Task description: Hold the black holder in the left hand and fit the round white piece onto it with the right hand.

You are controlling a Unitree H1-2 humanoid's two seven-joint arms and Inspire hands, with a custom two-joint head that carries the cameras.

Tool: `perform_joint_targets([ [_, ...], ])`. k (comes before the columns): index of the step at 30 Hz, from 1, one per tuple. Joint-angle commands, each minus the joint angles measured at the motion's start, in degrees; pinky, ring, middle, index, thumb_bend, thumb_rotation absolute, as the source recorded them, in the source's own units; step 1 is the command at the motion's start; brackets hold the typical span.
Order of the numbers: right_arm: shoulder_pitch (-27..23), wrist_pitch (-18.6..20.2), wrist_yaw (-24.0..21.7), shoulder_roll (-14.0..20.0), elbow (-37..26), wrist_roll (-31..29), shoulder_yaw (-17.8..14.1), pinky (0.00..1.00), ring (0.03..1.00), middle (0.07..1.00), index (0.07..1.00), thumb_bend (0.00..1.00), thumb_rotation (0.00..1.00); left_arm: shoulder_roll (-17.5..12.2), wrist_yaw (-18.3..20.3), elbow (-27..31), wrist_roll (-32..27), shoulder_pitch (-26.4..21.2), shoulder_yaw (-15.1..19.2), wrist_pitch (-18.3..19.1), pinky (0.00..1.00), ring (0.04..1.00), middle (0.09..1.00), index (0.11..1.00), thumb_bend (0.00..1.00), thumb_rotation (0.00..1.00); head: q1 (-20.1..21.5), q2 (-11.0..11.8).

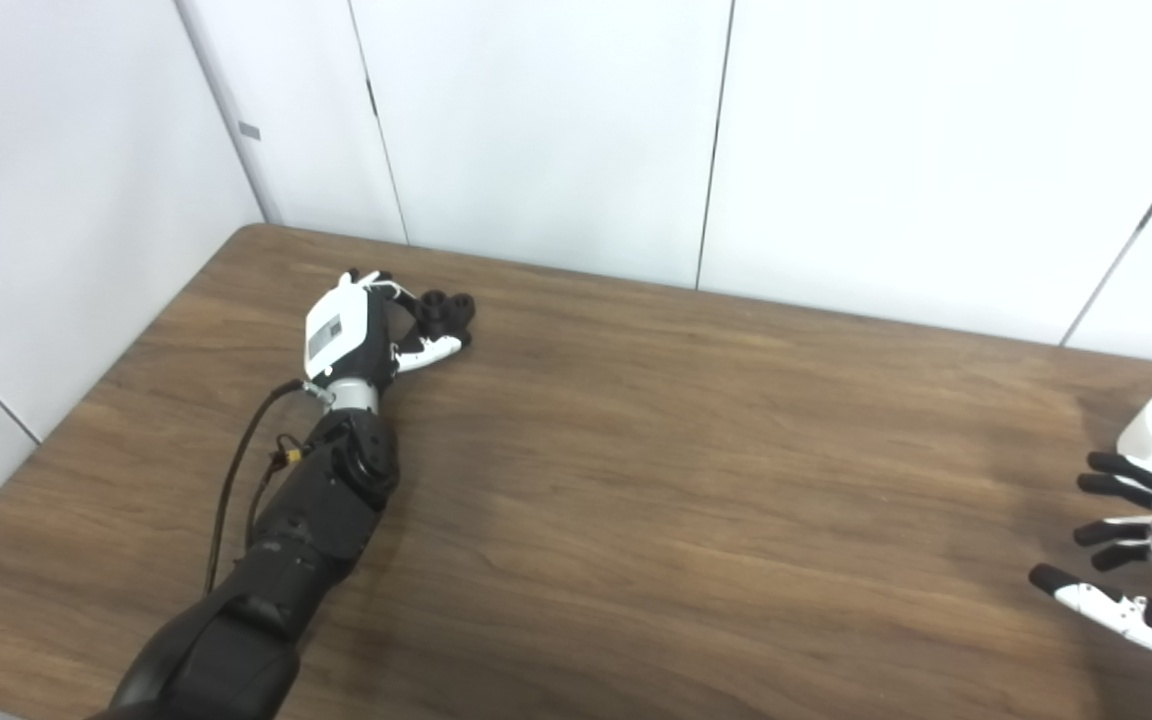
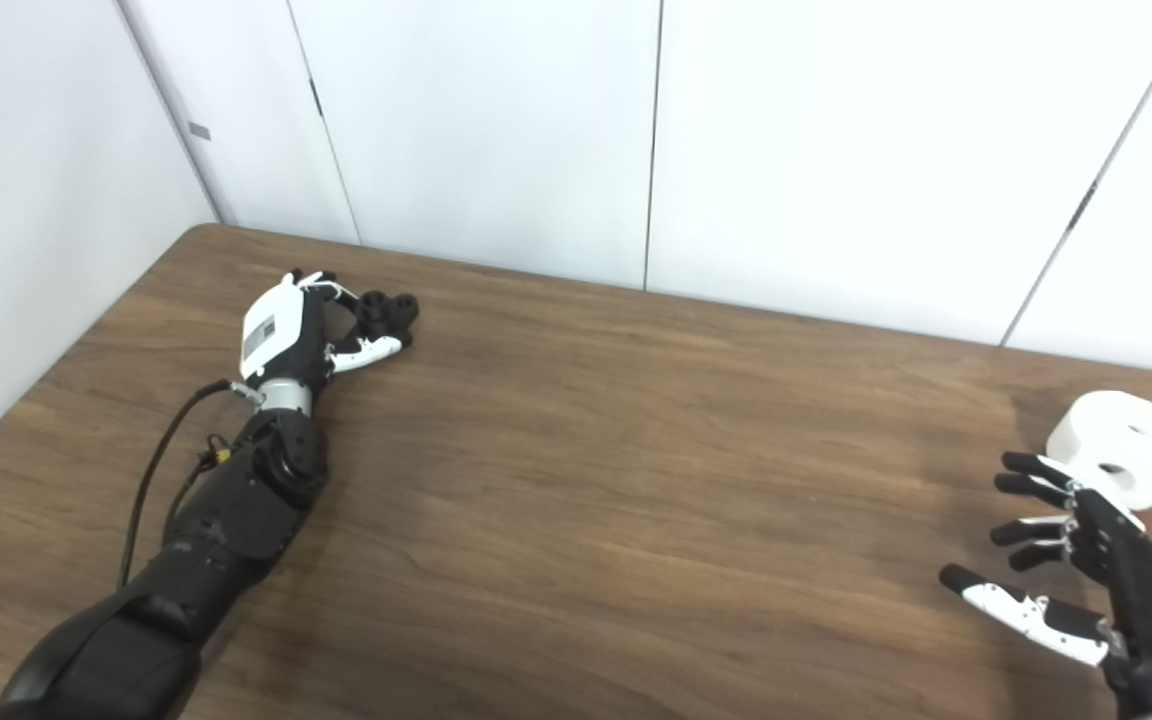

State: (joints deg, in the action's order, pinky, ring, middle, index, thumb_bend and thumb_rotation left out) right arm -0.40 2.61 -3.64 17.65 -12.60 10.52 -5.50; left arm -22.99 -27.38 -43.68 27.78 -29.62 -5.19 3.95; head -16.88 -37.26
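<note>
The black holder (image 1: 446, 308) rests on the table near the far left corner. My left hand (image 1: 366, 325) lies against it: the white thumb runs along its near side and the fingers curve at its far side, not visibly clamped on it. The round white piece (image 2: 1123, 447), with a hole in its top, lies at the table's right edge. My right hand (image 2: 1071, 565) hovers just in front of it with fingers spread and nothing in them.
A brown wooden table (image 1: 636, 480) spans the view, with white wall panels (image 1: 536, 130) close behind its far edge and along its left side. A black cable (image 1: 236, 470) hangs beside my left forearm.
</note>
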Motion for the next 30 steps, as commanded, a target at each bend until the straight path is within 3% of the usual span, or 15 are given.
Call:
perform_joint_targets([
  [1,-1.30,-2.32,0.19,1.41,-1.30,-0.41,-0.93,0.45,0.555,0.731,0.756,0.56,0.00,0.57,-0.72,-0.92,0.84,0.07,-0.88,0.26,1.00,0.996,0.882,0.485,0.52,0.06,-0.05,-0.05],
  [8,-1.74,-2.56,0.50,1.44,-1.26,-0.47,-0.74,0.45,0.564,0.736,0.754,0.56,0.00,0.50,0.15,-1.71,0.59,-0.25,-1.60,-0.39,0.99,0.984,0.884,0.486,0.52,0.06,0.17,0.11],
  [13,-2.09,-1.90,0.62,0.92,-1.89,-0.12,-0.42,0.44,0.547,0.730,0.746,0.56,0.00,-0.09,3.00,-1.08,-0.43,0.50,-2.66,-4.57,0.99,0.983,0.889,0.486,0.52,0.06,1.16,0.27],
  [18,-2.41,-0.71,0.93,0.10,-2.62,0.84,-0.03,0.44,0.545,0.720,0.739,0.57,0.01,-0.65,9.15,2.85,-1.85,2.61,-4.90,-10.75,0.93,0.994,0.901,0.485,0.52,0.06,2.76,0.40],
  [26,-2.84,-0.55,0.99,-0.24,-2.64,1.93,-0.12,0.44,0.548,0.716,0.744,0.59,0.13,-0.03,15.54,11.07,-0.67,5.88,-9.77,-13.84,0.89,0.999,0.918,0.483,0.52,0.06,5.40,-0.09],
  [30,-2.97,-1.13,0.91,-0.03,-2.39,2.51,-0.16,0.45,0.547,0.719,0.747,0.59,0.11,1.13,17.70,13.12,-0.74,7.03,-11.49,-16.78,0.89,1.000,0.917,0.483,0.53,0.06,6.89,-0.35],
])
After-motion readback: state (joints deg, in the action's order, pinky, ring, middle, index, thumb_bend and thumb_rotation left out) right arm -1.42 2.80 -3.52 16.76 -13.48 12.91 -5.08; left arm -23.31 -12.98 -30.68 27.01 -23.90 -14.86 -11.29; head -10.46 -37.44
